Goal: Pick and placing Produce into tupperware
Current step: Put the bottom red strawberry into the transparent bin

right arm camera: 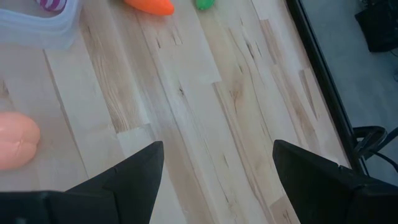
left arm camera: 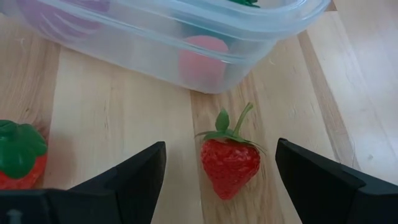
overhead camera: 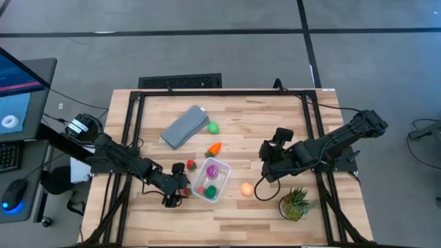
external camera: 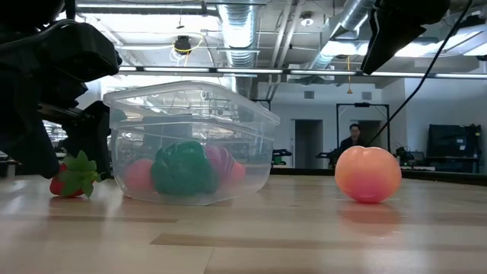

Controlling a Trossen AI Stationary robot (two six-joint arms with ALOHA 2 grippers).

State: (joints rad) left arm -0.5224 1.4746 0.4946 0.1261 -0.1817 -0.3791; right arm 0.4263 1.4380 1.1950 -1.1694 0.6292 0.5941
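- Left wrist view: the left gripper [left arm camera: 221, 177] stands with its two dark fingers spread wide, one on each side of a small red toy strawberry with a green leafy cap [left arm camera: 229, 160] that lies on the pale wooden counter [left arm camera: 118, 112]; neither finger touches it, so nothing is pinched yet.
- Risk at the grasp: the strawberry lies on its side with the stem towards the clear, whitish rectangular plastic tupperware [left arm camera: 186, 37], which sits just beyond it. Uneven closing could roll the fruit or squeeze it out of the fingers.
- Risk to the container: a forward reach could bring the fingertips against the wall of the light tupperware and push it along the counter. It already holds a purple piece [overhead camera: 213, 169], a dark green piece [external camera: 183, 169] and a pinkish-red piece [left arm camera: 203, 59].
- Risk of confusion: a second red strawberry [left arm camera: 18, 155] lies close beside one finger and could be knocked as the gripper closes or lifts.
- High view: the right gripper [overhead camera: 269, 169] waits over bare counter, fingers likewise spread and holding nothing, near a yellow-orange ball [overhead camera: 247, 189].
- Remaining loose produce: an orange carrot-like piece [overhead camera: 215, 148] and a light green piece [overhead camera: 213, 127], both well apart from either gripper.
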